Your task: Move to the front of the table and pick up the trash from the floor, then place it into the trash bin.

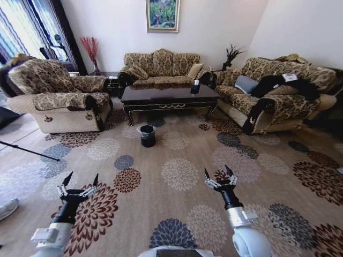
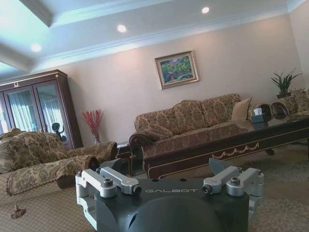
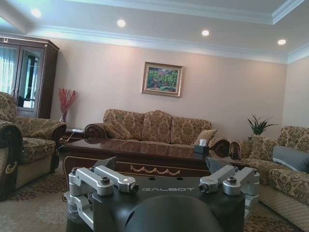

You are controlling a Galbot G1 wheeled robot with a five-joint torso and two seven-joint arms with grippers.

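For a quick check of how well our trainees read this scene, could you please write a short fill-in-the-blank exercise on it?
1. The bin stands on the carpet in front of the ____.
2. Both the left gripper and the right gripper have their fingers ____.
3. The small dark box rests on top of the ____.
4. On the wall above the middle sofa hangs a framed ____.

Missing words: table; open; table; painting

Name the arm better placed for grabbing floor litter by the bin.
Neither clearly: the left gripper and right gripper both hover open, far short of the trash bin, which stands roughly midway ahead.
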